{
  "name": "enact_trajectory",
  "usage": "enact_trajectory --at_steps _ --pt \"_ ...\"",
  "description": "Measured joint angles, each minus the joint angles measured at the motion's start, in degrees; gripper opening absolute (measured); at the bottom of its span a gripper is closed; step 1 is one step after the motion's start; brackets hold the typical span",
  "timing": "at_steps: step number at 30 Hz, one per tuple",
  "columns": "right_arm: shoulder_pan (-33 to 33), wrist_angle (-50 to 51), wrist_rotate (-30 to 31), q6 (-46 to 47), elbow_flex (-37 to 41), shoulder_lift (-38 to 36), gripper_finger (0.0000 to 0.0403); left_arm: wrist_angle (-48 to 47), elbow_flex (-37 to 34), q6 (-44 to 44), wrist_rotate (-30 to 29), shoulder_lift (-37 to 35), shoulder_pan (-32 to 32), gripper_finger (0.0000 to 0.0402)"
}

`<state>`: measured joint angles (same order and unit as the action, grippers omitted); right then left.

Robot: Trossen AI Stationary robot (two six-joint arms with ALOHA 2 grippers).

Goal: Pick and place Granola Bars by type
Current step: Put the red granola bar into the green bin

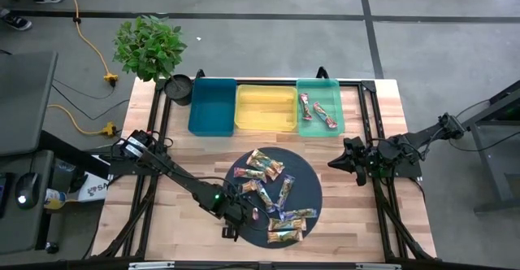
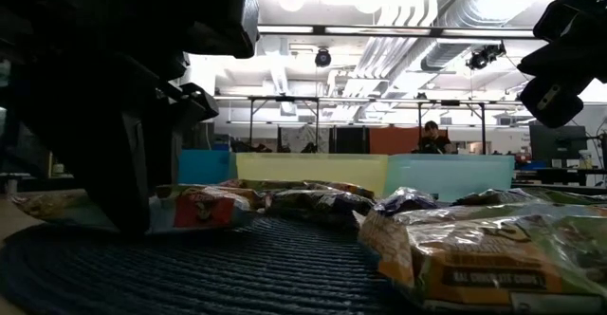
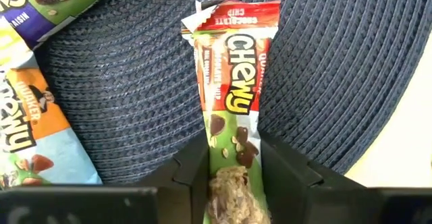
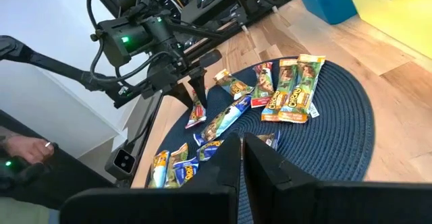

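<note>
Several wrapped granola bars lie scattered on a round dark woven mat (image 1: pixel 313 176). Two red-pink bars (image 1: pixel 317 111) lie in the green bin (image 1: pixel 337 91). My left gripper (image 1: pixel 236 217) is down over the mat's near-left part, shut on a red-and-green Chewy bar (image 3: pixel 233 82); the right wrist view shows it (image 4: pixel 196 99) over the same bar. My right gripper (image 1: pixel 337 163) waits above the table right of the mat, fingers (image 4: pixel 229 160) shut and holding nothing. My left gripper pinches the red-and-green Chewy bar between its two fingers (image 3: pixel 192 173), one on each long edge, near the middle of the bar (image 3: pixel 233 183). The fingers come from above, pointing down. The bar lies flat on the mat, its red crimped end (image 3: pixel 233 15) pointing away from the gripper.
A teal bin (image 1: pixel 213 106), a yellow bin (image 1: pixel 266 107) and the green bin stand side by side at the table's far edge. A potted plant (image 1: pixel 150 46) stands at the far left corner. Other bars (image 3: pixel 27 136) lie close beside the held one. Bare wood surrounds the mat.
</note>
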<state>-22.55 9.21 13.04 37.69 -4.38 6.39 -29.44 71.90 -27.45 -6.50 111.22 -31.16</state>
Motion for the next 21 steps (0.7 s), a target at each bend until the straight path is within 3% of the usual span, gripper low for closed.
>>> enact_trajectory --at_steps 10,21 --pt "0.0 0.0 0.0 0.0 0.0 0.0 0.0002 -1.1 0.3 0.0 -0.1 -0.4 0.0 0.0068" --pt "0.0 -0.1 -0.1 0.0 0.0 0.0 0.0002 -15.9 9.3 7.7 -5.2 -3.5 1.6 0.0066"
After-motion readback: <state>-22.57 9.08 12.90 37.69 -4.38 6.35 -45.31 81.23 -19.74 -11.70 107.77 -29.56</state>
